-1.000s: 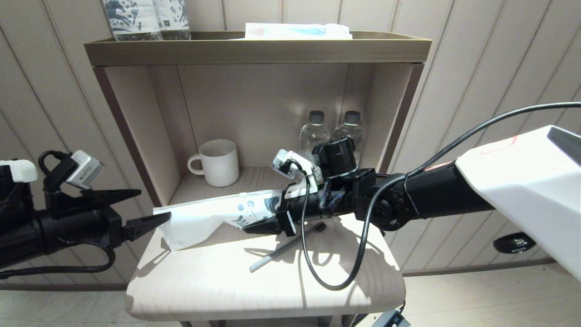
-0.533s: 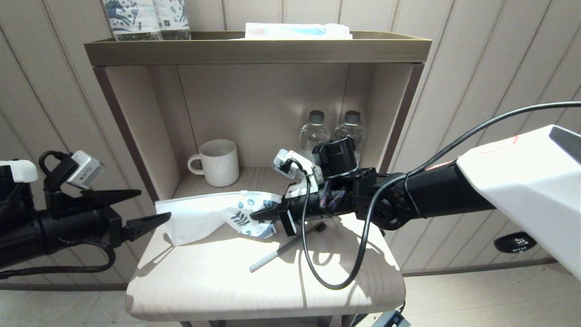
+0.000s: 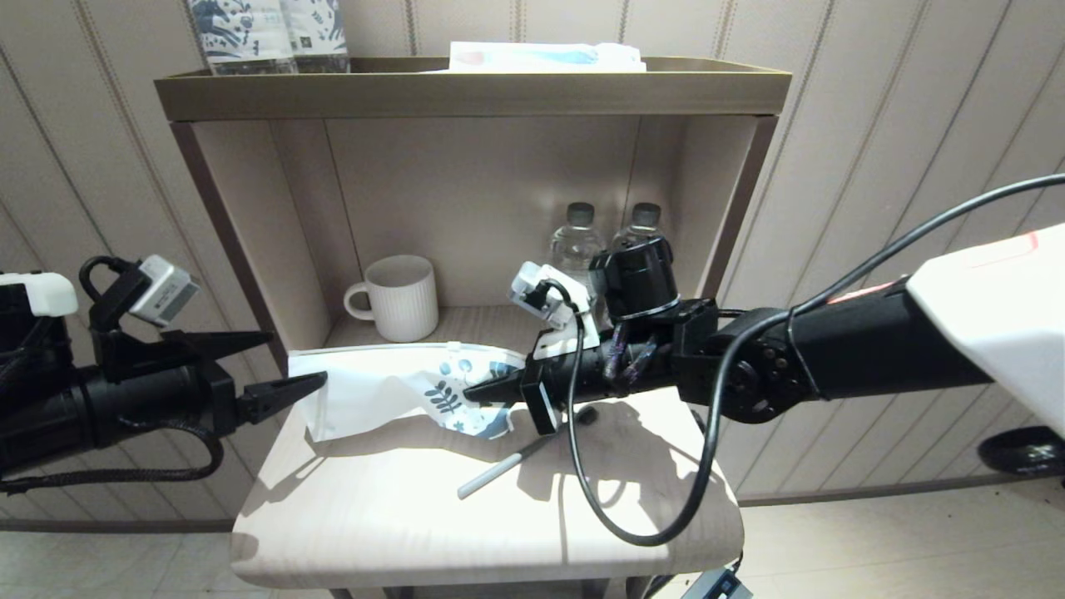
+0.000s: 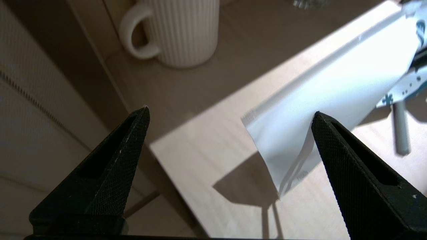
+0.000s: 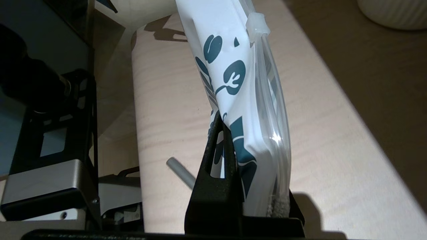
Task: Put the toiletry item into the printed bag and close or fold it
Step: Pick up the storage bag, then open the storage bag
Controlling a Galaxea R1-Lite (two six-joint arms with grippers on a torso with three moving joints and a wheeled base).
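Waiting with its jaws wide apart, the left gripper [image 3: 287, 366] is just beside the plain end of the bag [image 3: 374, 391], which hangs over the small table [image 3: 374, 516]. To the right, the right gripper [image 3: 482, 391] is clamped on the bag's printed end. Under that arm lies the toothbrush [image 3: 499, 474], outside the bag. The bag looks thin, soft and slippery, so I would hold its edges; the toothbrush seems light and stiff, best taken at mid-handle.

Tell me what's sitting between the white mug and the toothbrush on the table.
The printed bag lies between the white mug and the toothbrush, its leafy end pinched by the right end effector. The head view shows this.
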